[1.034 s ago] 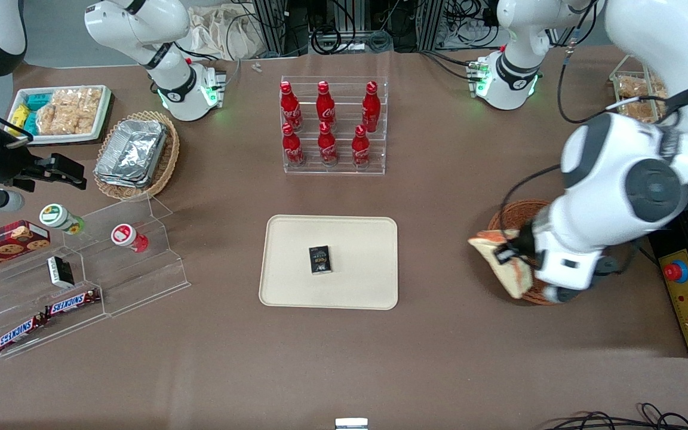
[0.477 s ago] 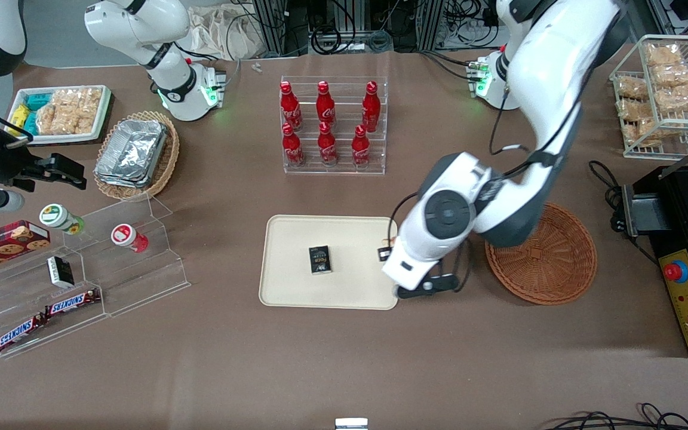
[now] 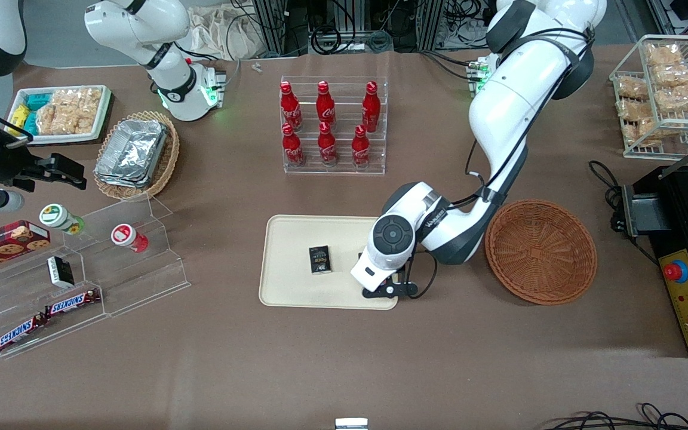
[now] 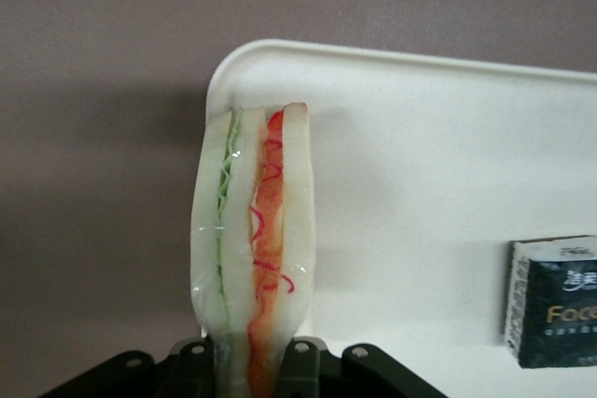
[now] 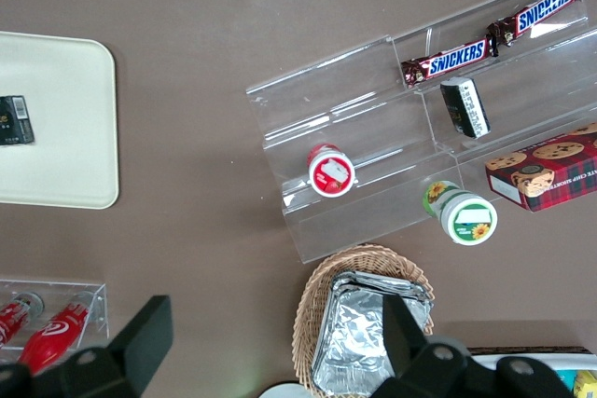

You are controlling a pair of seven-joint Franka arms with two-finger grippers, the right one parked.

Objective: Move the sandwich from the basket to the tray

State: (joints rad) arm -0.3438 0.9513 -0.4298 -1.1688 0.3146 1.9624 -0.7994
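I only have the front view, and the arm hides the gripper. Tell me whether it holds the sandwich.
Observer: Yes. The left wrist view shows the gripper shut on the sandwich.
Operator: Report what lies under it.
Observer: The tray; the sandwich is over its rounded corner, close to the rim.
Operator: Check its gap to the black packet.
Observer: The black packet lies on the tray, clearly apart from the sandwich.

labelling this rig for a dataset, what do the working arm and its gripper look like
The working left arm has glossy white rounded shells with dark grey to black joint bands and a round dark grey cap at the wrist joint. A thin black cable runs along it. Its base glows green. The gripper, over the tray, is black, with black fingers and small round screw holes on the body.
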